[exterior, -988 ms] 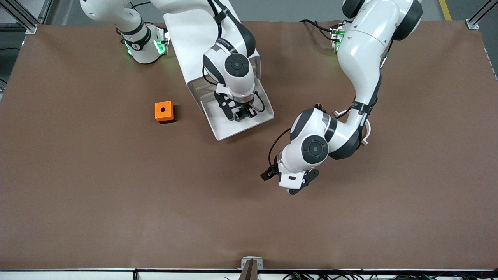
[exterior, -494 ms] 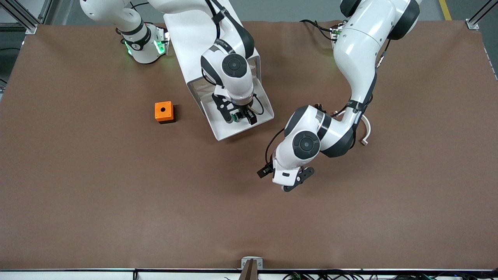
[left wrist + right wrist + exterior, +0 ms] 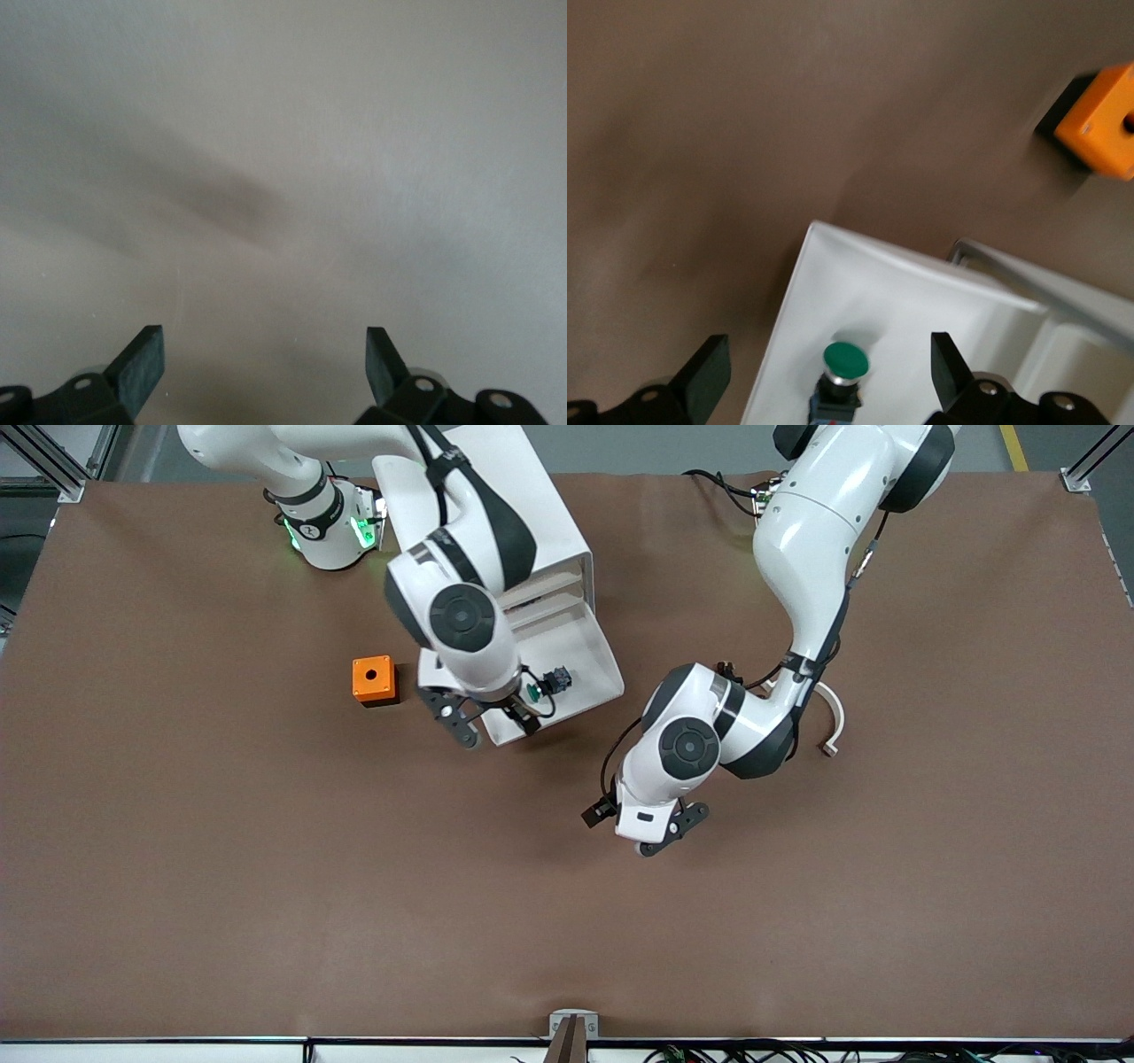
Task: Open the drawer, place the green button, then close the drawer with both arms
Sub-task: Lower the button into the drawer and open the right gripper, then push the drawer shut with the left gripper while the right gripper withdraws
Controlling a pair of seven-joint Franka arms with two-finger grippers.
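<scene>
While button (image 3: 542, 685) lies in drawer (image 3: 595, 677), both grippers' jaws gape empty.

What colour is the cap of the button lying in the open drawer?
Green: the button has a round green cap, clearest in the right wrist view, inside the white drawer.

The cabinet (image 3: 496, 505) stands on the desk (image 3: 221, 868) between the two arm bases, nearer the right arm's end. Its drawer (image 3: 595, 662) is pulled out toward the front camera. The button (image 3: 545, 684) lies in the drawer, on its side, near the drawer's front wall. The box (image 3: 373, 679) sits on the desk beside the drawer, toward the right arm's end, apart from it. The right gripper (image 3: 494, 728) hangs over the drawer's front corner. The left gripper (image 3: 669, 837) hangs over bare desk, toward the left arm's end of the drawer.
</scene>
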